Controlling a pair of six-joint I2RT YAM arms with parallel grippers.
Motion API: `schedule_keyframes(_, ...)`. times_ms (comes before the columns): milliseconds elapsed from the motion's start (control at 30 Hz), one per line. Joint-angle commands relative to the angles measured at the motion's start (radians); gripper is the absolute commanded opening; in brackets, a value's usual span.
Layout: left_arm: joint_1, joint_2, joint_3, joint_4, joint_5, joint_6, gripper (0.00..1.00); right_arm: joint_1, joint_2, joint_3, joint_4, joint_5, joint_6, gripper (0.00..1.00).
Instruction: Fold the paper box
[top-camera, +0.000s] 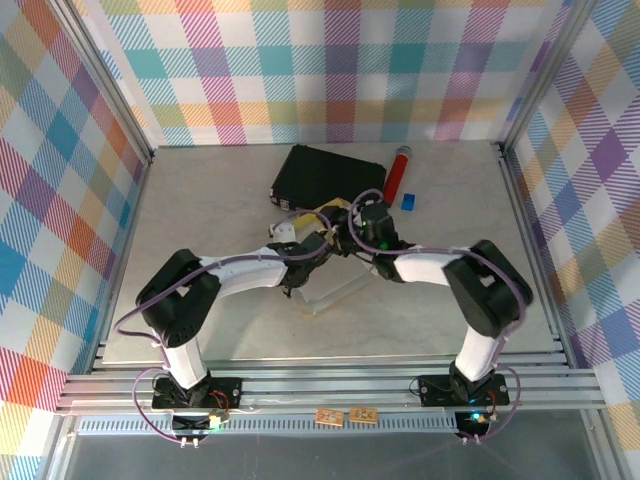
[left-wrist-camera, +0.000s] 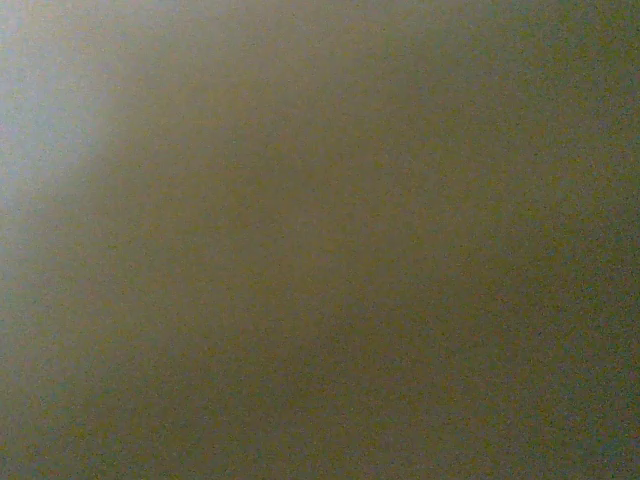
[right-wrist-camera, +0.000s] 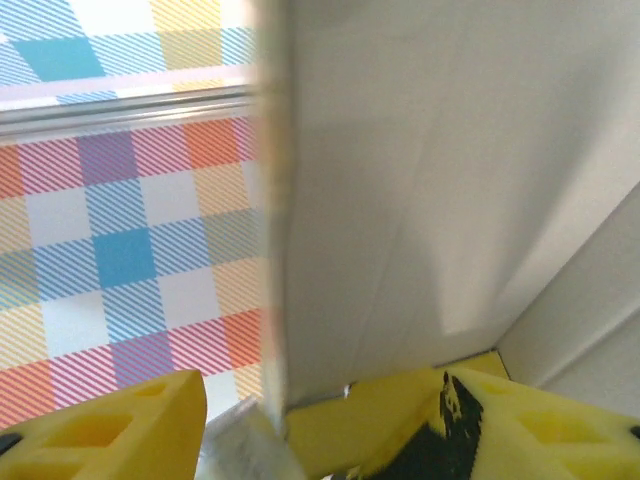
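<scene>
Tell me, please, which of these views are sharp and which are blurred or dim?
Top external: sharp, evenly lit, soft shadows on the table. Left wrist: murky olive-grey blur, paler upper left, nothing legible. Right wrist: bright, but the box is very close and its edge smeared; the checked wall behind is crisper.

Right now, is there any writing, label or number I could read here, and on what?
No text is legible.
Two small tan tags on the front rail: marks too small to read.
The paper box, whitish face: blank.
</scene>
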Motion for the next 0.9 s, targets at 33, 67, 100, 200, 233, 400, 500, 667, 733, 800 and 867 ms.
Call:
schedule_keyframes(33,0.096,-0.113,0.066,-0.112,0.220,0.154,0.00,-0.065,-0.243,0.152,-0.585,0.068,-0.137,0.75)
schedule_keyframes(67,0.120,-0.126,0.080,-0.122,0.294,0.184,0.00,-0.085,-0.278,0.177,-0.677,0.076,-0.166,0.75)
schedule_keyframes(100,0.147,-0.134,0.104,-0.153,0.361,0.213,0.00,-0.114,-0.308,0.202,-0.762,0.079,-0.196,0.75)
schedule_keyframes(200,0.196,-0.149,0.168,-0.225,0.506,0.295,0.00,-0.221,-0.343,0.266,-0.921,0.020,-0.249,0.73)
schedule_keyframes(233,0.206,-0.149,0.187,-0.244,0.535,0.312,0.00,-0.252,-0.339,0.286,-0.948,-0.008,-0.263,0.70)
schedule_keyframes(400,0.241,-0.143,0.253,-0.290,0.683,0.384,0.00,-0.304,-0.223,0.520,-1.129,-0.079,-0.426,0.55)
schedule_keyframes(500,0.246,-0.120,0.303,-0.328,0.701,0.396,0.00,-0.303,-0.123,0.662,-1.206,-0.124,-0.442,0.47)
schedule_keyframes(667,0.247,-0.081,0.370,-0.368,0.725,0.388,0.00,-0.292,-0.089,0.744,-1.316,-0.064,-0.449,0.42)
schedule_keyframes(733,0.249,-0.065,0.398,-0.386,0.746,0.384,0.00,-0.293,-0.151,0.678,-1.272,-0.029,-0.476,0.42)
schedule_keyframes(800,0.252,-0.048,0.427,-0.409,0.774,0.386,0.00,-0.296,-0.243,0.586,-1.204,0.009,-0.527,0.42)
schedule_keyframes(867,0.253,-0.038,0.447,-0.426,0.800,0.394,0.00,-0.321,-0.322,0.502,-1.142,0.008,-0.579,0.44)
